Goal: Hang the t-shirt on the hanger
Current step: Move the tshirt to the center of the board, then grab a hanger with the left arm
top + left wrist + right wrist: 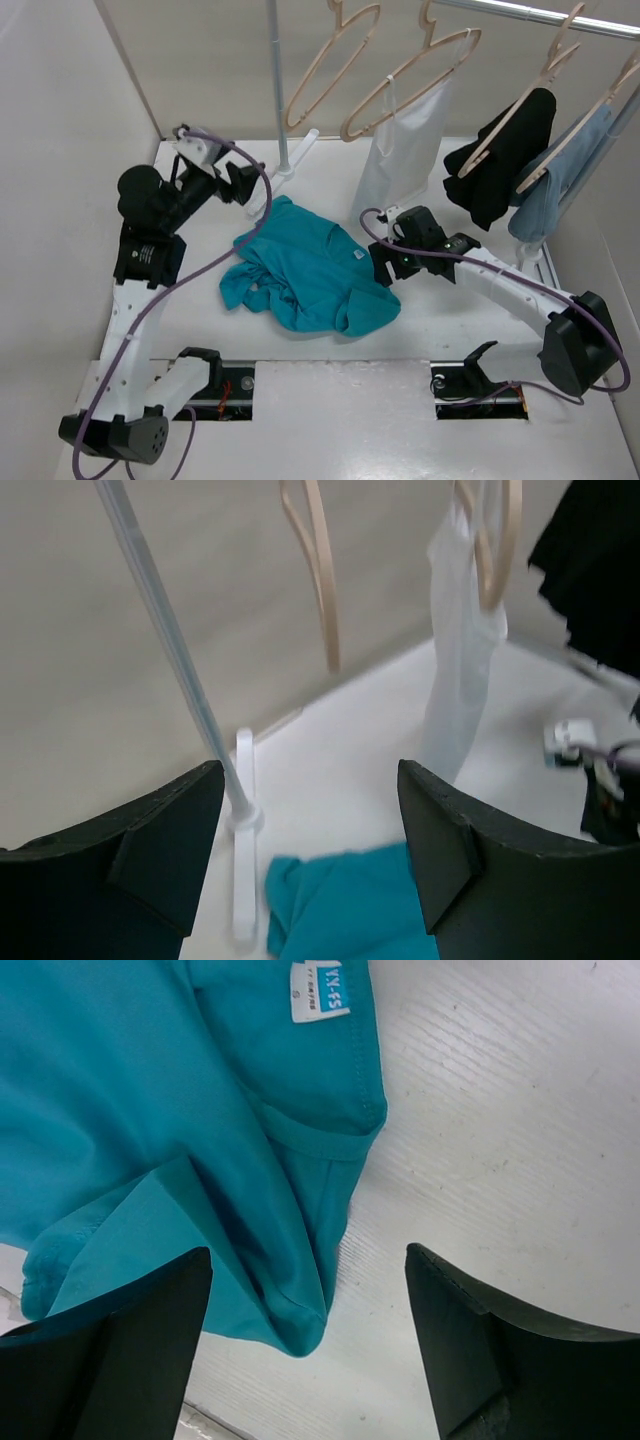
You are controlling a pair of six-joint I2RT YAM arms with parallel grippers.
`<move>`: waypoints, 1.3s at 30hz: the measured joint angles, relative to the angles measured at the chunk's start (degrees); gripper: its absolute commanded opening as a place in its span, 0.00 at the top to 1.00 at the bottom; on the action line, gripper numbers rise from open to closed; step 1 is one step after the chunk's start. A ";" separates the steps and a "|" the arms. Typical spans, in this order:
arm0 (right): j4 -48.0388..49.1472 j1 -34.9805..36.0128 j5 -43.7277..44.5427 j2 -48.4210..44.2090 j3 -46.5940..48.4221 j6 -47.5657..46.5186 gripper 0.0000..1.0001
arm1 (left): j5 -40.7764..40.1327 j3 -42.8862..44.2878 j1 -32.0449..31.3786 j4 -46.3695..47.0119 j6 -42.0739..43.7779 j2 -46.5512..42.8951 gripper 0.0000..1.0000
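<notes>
The big white table [440, 320] holds the teal t-shirt [305, 270], which lies in a crumpled heap in the middle, not on any hanger. Up at 12 o'clock from the shirt, and well apart from it, the empty wooden hanger [290, 120] hangs beside a grey pole [278, 80]. At 3 o'clock from that hanger hang a white top [400, 150], then a black garment [510, 150] and a pale blue garment [545, 200]. The right gripper [380, 262] sits just beside the shirt, with the shirt at its 9 o'clock. Its fingers are spread wide and hold nothing. In its own camera the shirt [150, 1090] fills the 10 o'clock side, and a folded edge lies between the fingers. I cannot tell if they touch the cloth. The left gripper [245, 185] is only part open and holds nothing, with the shirt at its 5 o'clock. A small white label [320, 990] sits at the shirt's neck.
</notes>
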 measured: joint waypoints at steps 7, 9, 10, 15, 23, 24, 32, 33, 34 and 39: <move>2.08 0.00 -1.55 -0.02 0.15 -0.50 0.17 | 1.03 21.38 -1.84 5.05 -8.24 16.79 0.36; 2.49 0.00 -1.86 -0.02 0.15 -0.61 0.17 | 1.75 28.00 -2.86 4.98 -9.55 21.68 0.36; 2.84 0.07 -1.99 -0.02 0.15 -0.59 0.17 | 2.21 30.88 -3.21 5.11 -10.34 23.91 0.36; 4.52 0.59 -2.45 -0.92 -1.36 -0.13 0.17 | 5.68 38.40 -3.80 7.93 -14.73 29.99 0.32; 4.66 0.81 -3.08 -1.14 -3.10 0.50 0.16 | 2.71 69.29 -10.60 -4.42 -12.59 47.60 0.29; 4.70 0.87 -3.15 -1.14 -3.10 0.52 0.16 | 1.33 69.75 -10.99 -5.57 -11.93 48.39 0.29; 4.74 1.70 -3.54 -1.14 -3.21 0.94 0.16 | -8.81 69.24 -13.20 -13.11 -5.11 51.56 0.29; 4.74 1.75 -3.56 -1.14 -3.21 0.94 0.16 | -9.68 69.13 -13.33 -13.66 -4.26 51.80 0.29; 4.74 1.79 -3.61 -1.11 -3.21 0.94 0.16 | -10.45 68.61 -13.55 -14.12 -3.39 51.82 0.28; 4.98 1.81 -3.78 -0.48 -3.21 0.96 0.16 | -11.98 66.25 -13.68 -17.35 0.28 51.82 0.35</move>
